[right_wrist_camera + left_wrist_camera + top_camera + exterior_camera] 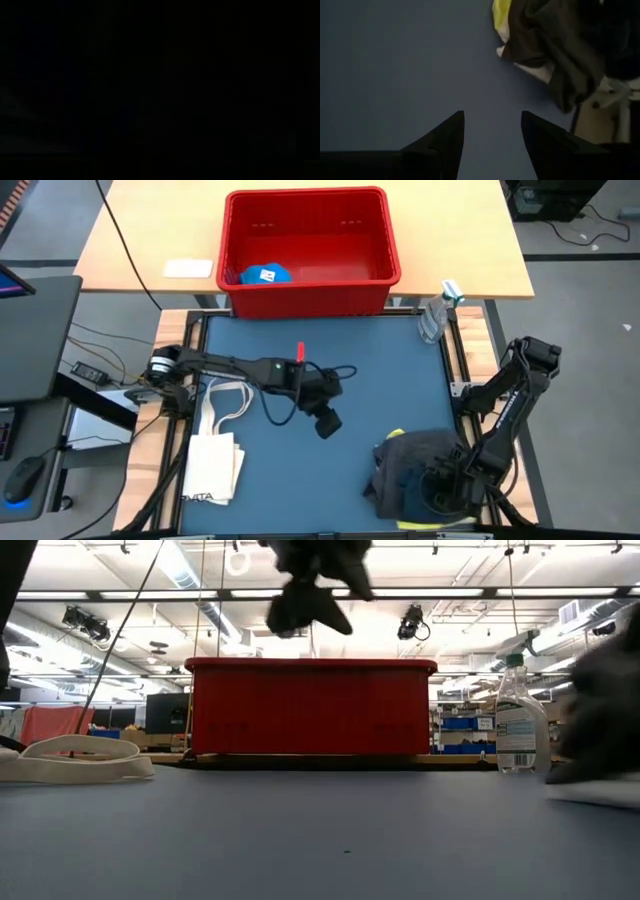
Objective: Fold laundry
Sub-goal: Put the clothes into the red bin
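Dark grey laundry point(425, 465) heaped; right tool point(437, 485) buried in it, grip unclear. Left tool point(492, 131) released beside heap: pinch one edge only.

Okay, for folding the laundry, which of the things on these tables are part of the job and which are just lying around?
Part of the job:
- laundry pile, dark grey with yellow and white showing
- right gripper, down in the pile
- left gripper, open above the blue mat

Just lying about:
- cream tote bag
- red bin
- spray bottle
- white card
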